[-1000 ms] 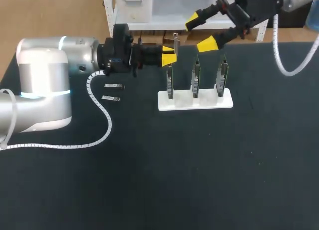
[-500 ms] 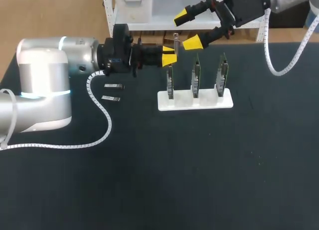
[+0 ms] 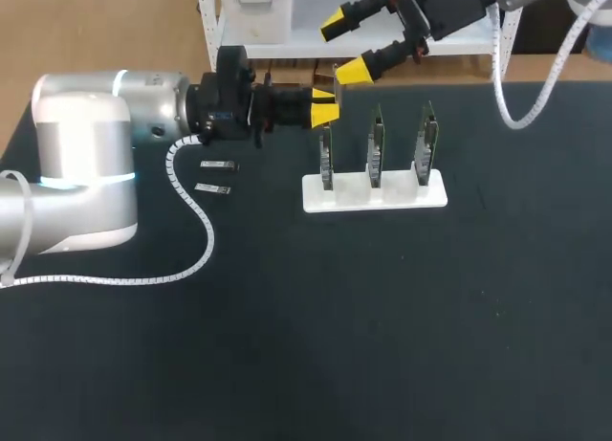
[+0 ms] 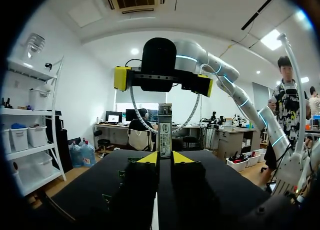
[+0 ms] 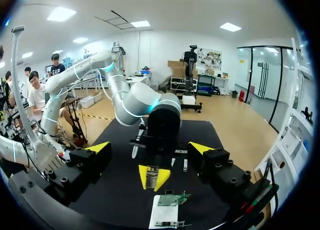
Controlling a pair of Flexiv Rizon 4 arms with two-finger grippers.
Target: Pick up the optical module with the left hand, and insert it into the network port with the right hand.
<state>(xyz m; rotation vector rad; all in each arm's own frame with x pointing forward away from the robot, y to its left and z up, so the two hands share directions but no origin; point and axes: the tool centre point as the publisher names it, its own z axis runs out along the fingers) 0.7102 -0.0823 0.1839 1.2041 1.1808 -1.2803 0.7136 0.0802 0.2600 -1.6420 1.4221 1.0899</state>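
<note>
Here, left end effector (image 3: 323,108) gripping optical module (image 3: 337,77), right end effector (image 3: 343,47) spread.

1. Legible text: "GAP" on a person's shirt and "intel" on the gripped optical module.
2. optical module (image 4: 164,130), gripped upright between the fingers of the left hand (image 4: 164,159): pale label with a readable "intel" logo on its face.
3. spare module (image 3: 218,165) and second spare module (image 3: 212,188) on the bench (image 3: 382,317), at 9 o'clock from the white stand (image 3: 375,194): pale label patches, print not resolvable.
4. circuit boards (image 3: 375,140) standing in the white stand: no readable markings.
</note>
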